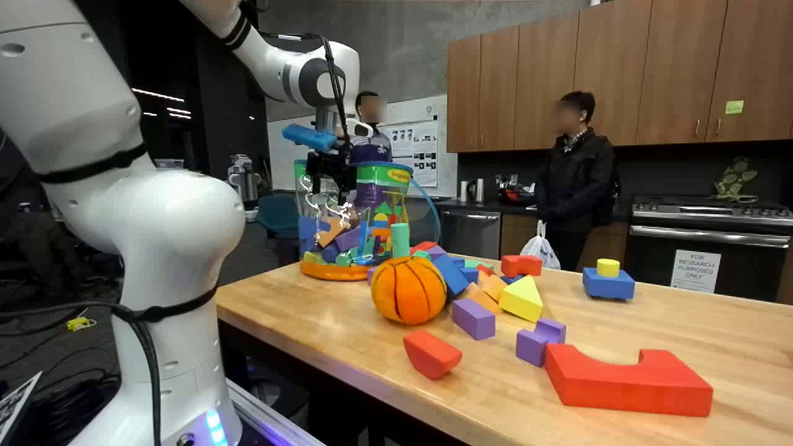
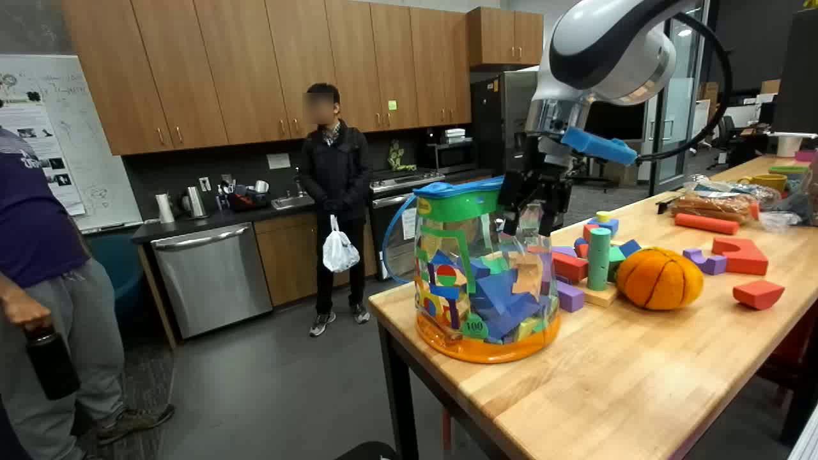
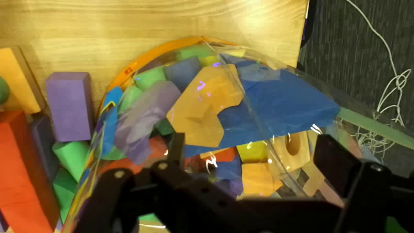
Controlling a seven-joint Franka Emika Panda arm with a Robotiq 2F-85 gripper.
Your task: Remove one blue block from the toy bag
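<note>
The toy bag (image 1: 334, 271) stands upright at the table's corner, a clear cylinder with an orange base, a green band and a blue top edge. Its green band (image 2: 460, 206) shows in an exterior view. Inside, a large blue block (image 3: 281, 100) lies near the top of the pile, partly under an orange block (image 3: 202, 106); blue blocks (image 2: 501, 291) also show through the wall. My gripper (image 2: 529, 225) points down at the bag's mouth, above the blocks. In the wrist view the fingers (image 3: 252, 140) are wide apart with nothing between them. I cannot tell whether both fingertips are inside the clear wall.
An orange ball (image 1: 409, 290) and several loose blocks, including a green cylinder (image 2: 599, 259) and a red arch (image 1: 629, 384), lie beside the bag. The bag's blue handle (image 2: 391, 243) hangs past the table edge. Two people stand beyond the table.
</note>
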